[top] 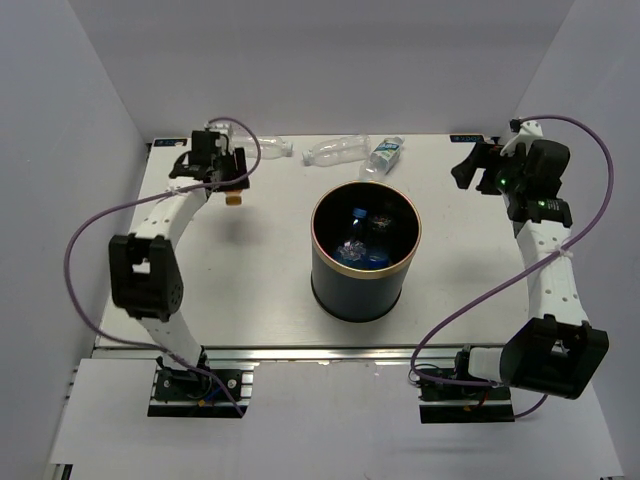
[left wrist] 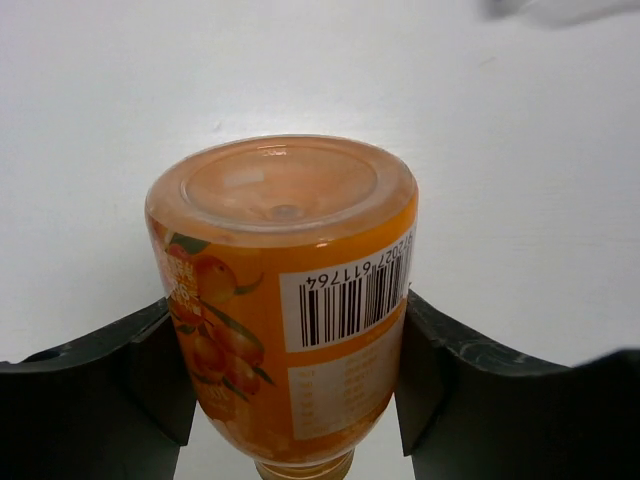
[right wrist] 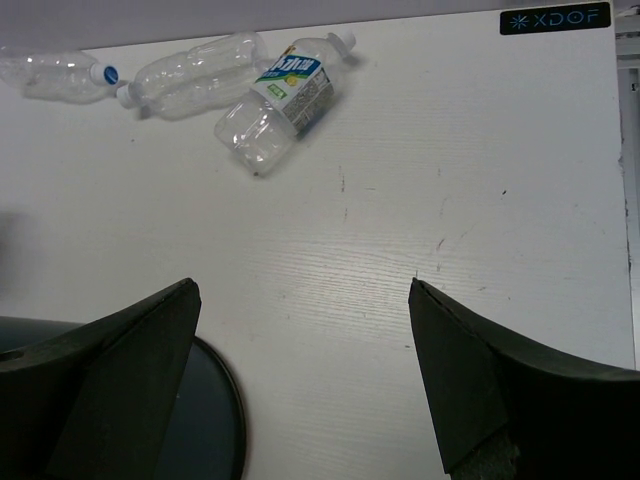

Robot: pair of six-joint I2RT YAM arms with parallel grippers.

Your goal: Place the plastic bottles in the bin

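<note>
Top external, bin [top: 365, 290]: a dark cylinder with a tan rim stands upright at the middle of the white tabletop [top: 250, 300]. It is the nearest of the task's things to the arm bases.
Inside the bin: crumpled clear bottles with blue caps [top: 362, 245] lie at the bottom.
Left hand [top: 228, 180]: it sits at 10 o'clock from the bin, well apart from it, over the far left of the tabletop.
Left wrist, orange bottle [left wrist: 285, 300]: the short bottle sits between the dark fingers [left wrist: 150, 390]. Its base faces the camera and its neck points to the lower edge. The barcode label is on the right. Both fingers lie against its sides with no gap showing, so the hand holds it.
Right hand [right wrist: 302, 290]: it is at 2 o'clock from the bin, spread wide above bare tabletop with nothing between the fingers.
Far edge, 12 o'clock from the bin:
- green-white labelled bottle [right wrist: 285, 95]: on its side.
- clear bottle [right wrist: 195, 75]: just beside it at 9 o'clock.
- smaller blue-capped bottle [right wrist: 60, 75]: farther along at 9 o'clock.
</note>
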